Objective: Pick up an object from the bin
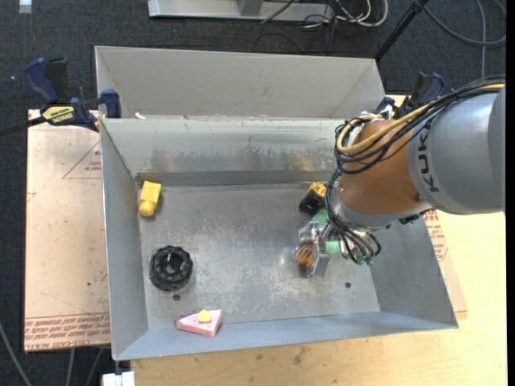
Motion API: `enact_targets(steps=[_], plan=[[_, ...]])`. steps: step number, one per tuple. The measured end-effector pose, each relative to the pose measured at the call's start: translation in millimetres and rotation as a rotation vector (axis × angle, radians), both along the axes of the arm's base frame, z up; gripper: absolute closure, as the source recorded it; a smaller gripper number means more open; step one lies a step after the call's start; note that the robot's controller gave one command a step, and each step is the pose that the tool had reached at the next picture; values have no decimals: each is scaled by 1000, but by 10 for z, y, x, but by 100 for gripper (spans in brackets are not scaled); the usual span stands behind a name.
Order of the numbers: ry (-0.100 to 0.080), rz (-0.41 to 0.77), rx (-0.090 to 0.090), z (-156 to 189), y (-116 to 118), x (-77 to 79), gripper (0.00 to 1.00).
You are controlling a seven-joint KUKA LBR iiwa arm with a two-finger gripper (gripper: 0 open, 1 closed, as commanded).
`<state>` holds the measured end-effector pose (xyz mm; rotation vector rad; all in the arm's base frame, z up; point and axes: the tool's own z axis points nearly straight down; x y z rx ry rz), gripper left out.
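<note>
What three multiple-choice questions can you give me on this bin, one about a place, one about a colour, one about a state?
1. Where does the black ridged ring lie?
A. on the left half of the bin floor
B. against the far wall
C. outside on the cardboard

2. What colour is the small piece atop the pink wedge?
A. blue
B. yellow
C. black

3. How is the yellow block placed?
A. stacked on the ring
B. hanging in the air
C. lying on the floor at the left, well apart from the gripper

Answers: 1 A, the ring sits left of centre, between block and wedge. 2 B, the bit on the wedge is yellow. 3 C, the block rests near the back-left corner while the gripper is down at the right.
</note>
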<state>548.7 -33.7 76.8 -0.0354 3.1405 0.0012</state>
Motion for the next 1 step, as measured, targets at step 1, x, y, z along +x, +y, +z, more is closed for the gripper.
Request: enact_targets(steps=[1], plan=[[0,0,0,0,0,0,100]])
